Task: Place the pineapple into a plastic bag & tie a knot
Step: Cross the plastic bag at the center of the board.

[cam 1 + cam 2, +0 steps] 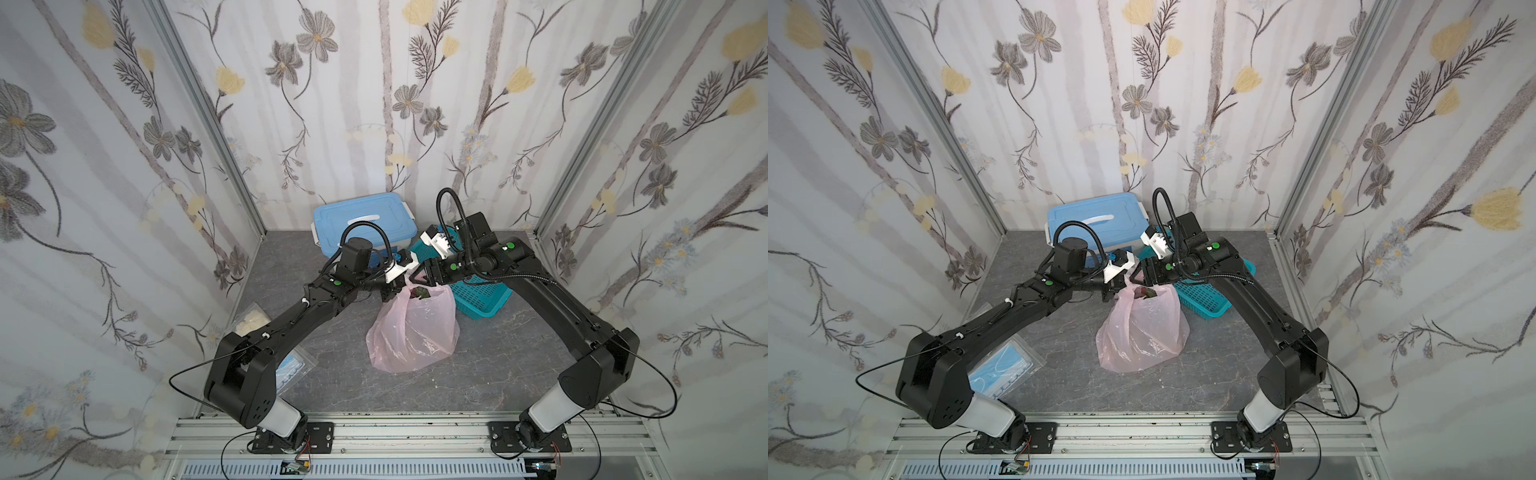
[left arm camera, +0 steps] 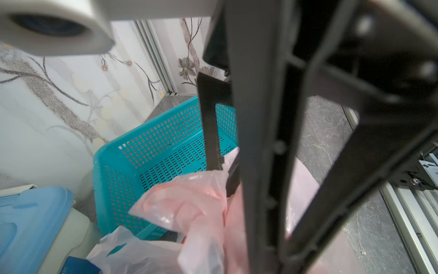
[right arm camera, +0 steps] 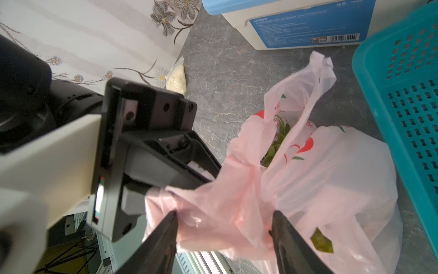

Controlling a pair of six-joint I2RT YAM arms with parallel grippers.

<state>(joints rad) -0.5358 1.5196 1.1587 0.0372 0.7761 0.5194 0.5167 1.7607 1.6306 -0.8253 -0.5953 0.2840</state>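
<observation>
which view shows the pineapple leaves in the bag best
The right wrist view: the pineapple leaves show green and clear through the open mouth of the plastic bag. In both top views the leaves are only a small dark patch at the bag's top. The left wrist view shows pink film, no leaves.

- A robot test cell: a lab rig dressed up to look homely, not a lived-in room.
- Flower-printed wall covering (image 1: 374,104) hangs between bare aluminium posts (image 1: 211,124).
- The black left arm (image 1: 257,357) and right arm (image 1: 582,332) are bolted to a slotted aluminium rail (image 1: 395,436) at the edge of a grey marble-look tabletop (image 1: 478,374).
- Household props: a blue-lidded storage box (image 1: 361,216) and a teal basket (image 1: 482,299).
</observation>
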